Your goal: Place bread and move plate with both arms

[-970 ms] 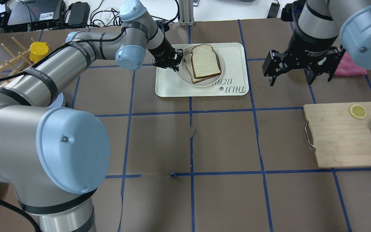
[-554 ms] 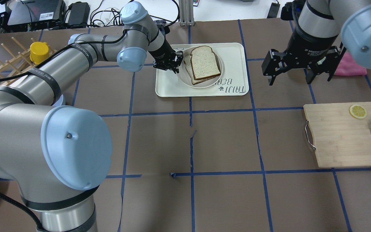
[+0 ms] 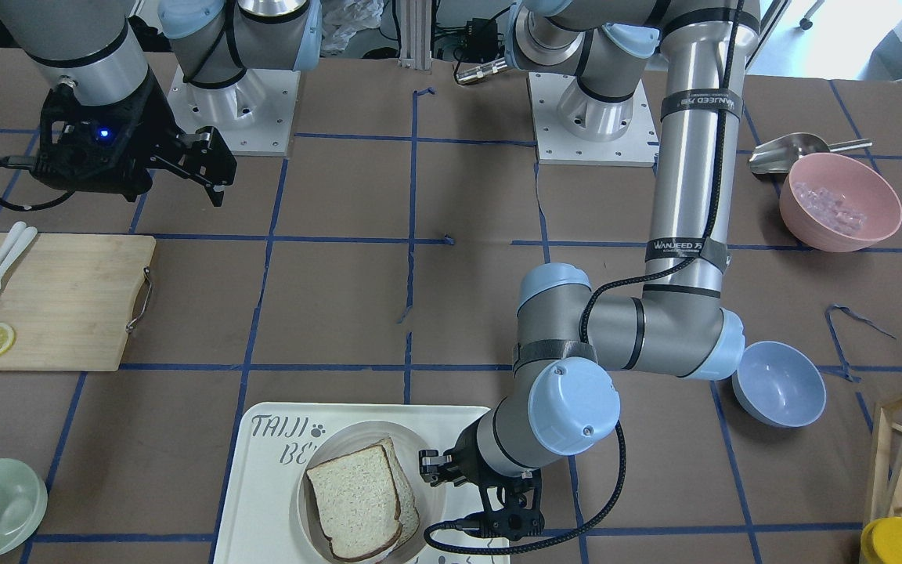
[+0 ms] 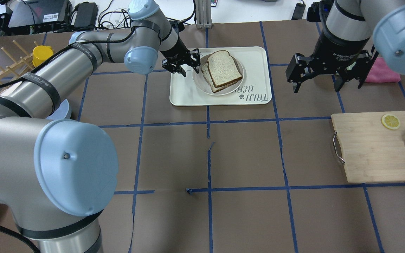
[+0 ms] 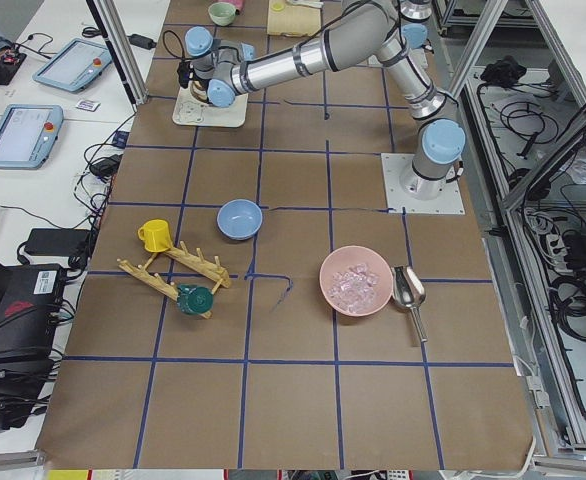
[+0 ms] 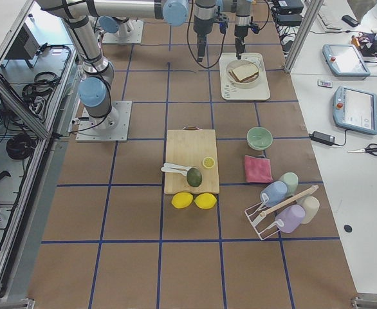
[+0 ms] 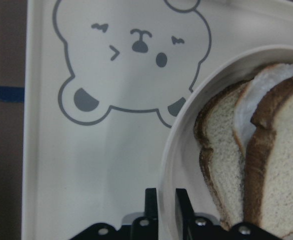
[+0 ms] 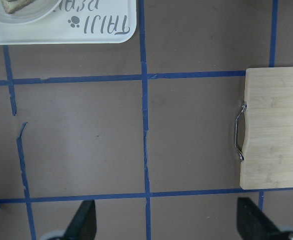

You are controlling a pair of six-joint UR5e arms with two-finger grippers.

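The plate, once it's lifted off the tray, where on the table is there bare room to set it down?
Widest bare paper: the table in its middle squares, bordered by the tray and the cutting board. The tray is in use: the plate sits on it, with the left gripper at its rim.

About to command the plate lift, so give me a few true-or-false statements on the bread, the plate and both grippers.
1. The bread lies on the plate. True.
2. The plate sits off the tray. False: it rests on the bear-print tray.
3. The right gripper has its jaws wide open and empty. True.
4. The left gripper holds the bread. False: its jaws are opening at the plate's rim.
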